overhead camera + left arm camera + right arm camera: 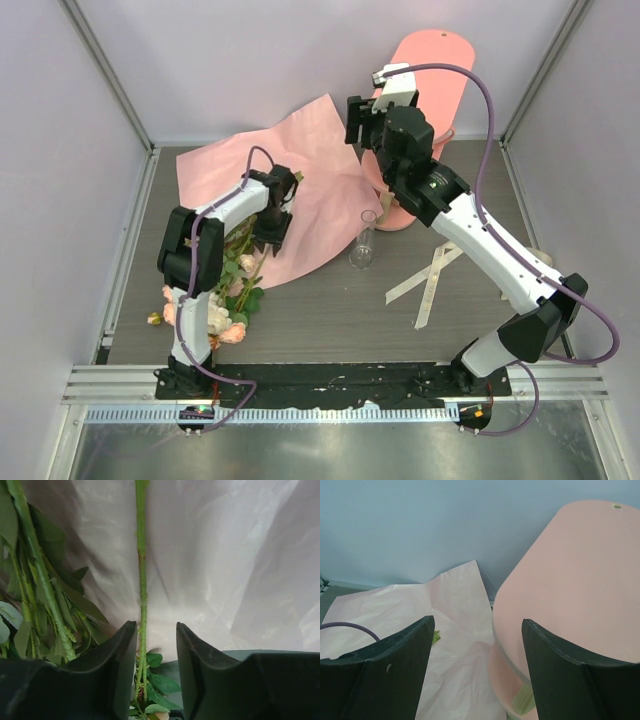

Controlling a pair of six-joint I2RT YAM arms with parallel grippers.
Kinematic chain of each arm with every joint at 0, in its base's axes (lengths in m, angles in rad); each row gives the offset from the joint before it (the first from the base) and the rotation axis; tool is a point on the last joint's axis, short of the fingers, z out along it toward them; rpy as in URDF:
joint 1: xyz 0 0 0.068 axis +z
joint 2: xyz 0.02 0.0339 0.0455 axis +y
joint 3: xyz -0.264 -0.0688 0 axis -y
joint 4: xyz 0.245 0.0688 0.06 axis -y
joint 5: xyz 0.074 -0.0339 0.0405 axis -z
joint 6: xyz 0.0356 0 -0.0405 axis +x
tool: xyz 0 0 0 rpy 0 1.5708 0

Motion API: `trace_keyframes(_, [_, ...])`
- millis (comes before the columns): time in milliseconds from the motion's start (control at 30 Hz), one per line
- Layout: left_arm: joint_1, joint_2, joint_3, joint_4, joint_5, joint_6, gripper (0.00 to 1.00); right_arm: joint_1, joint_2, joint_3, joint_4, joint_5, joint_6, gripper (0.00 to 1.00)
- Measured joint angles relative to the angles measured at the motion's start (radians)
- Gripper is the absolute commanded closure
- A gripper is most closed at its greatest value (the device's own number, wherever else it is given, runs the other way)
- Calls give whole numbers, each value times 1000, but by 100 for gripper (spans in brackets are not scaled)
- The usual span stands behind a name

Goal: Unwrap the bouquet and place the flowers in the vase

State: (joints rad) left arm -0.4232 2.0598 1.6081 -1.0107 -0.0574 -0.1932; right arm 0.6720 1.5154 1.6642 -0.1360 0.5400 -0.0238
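Observation:
The pink paper (310, 190) lies spread flat at the back left, unwrapped. The flowers (222, 300), pink and peach roses on leafy green stems, lie at its front left edge. My left gripper (272, 236) points down over their stems. In the left wrist view one thin green stem (142, 570) runs between the jaws of the left gripper (156, 626), close to the left finger; the jaws stand wider than the stem. More stems (42, 585) lie to the left on the paper (225, 555). The clear glass vase (364, 243) stands upright mid-table. My right gripper (356, 120) hovers open and empty by the shelf.
A pink tiered shelf (428, 90) stands at the back right, large in the right wrist view (570, 580) beside the right gripper (477, 622) and the paper (420, 605). Cream ribbon strips (432, 272) lie right of the vase. Walls close the back and sides.

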Motion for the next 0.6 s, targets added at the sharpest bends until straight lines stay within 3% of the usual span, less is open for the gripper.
trace_keyframes(133, [-2,0,-53,2,-21,12,54,0,1,-2,6,-9,-1,23])
trace_keyframes(400, [-2,0,-67,-3,-32,30,68,0,1,-17,20,-31,-14,23])
trace_keyframes(600, [0,0,-69,-3,-19,48,69,0,1,-25,30,-39,-28,23])
